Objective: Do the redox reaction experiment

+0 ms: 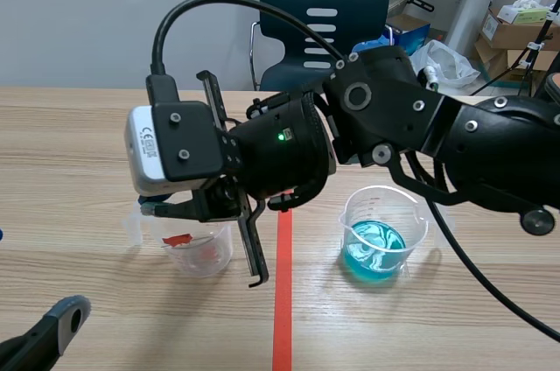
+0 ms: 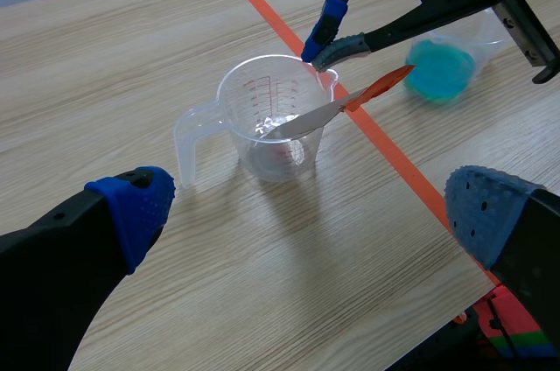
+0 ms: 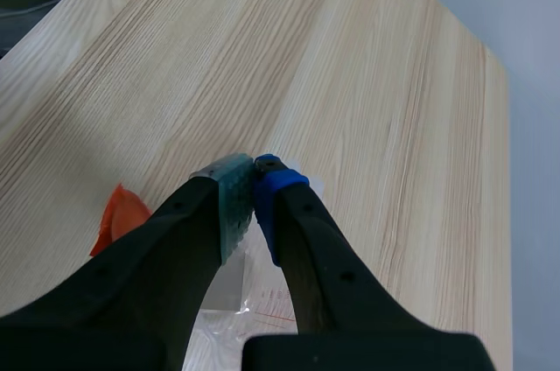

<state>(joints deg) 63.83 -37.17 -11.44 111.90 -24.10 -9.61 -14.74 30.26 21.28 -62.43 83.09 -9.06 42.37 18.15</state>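
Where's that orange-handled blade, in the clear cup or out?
In: the blade rests with its metal end inside the clear cup, orange handle leaning out over the rim.

Right gripper (image 3: 255, 171) is pinching its pads tight on nothing, a spatula's orange handle end poking out alongside; clear beaker (image 3: 264, 308) sitting underneath.

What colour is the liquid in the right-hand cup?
Turquoise liquid, with pale swirls; clearest in the scene view.
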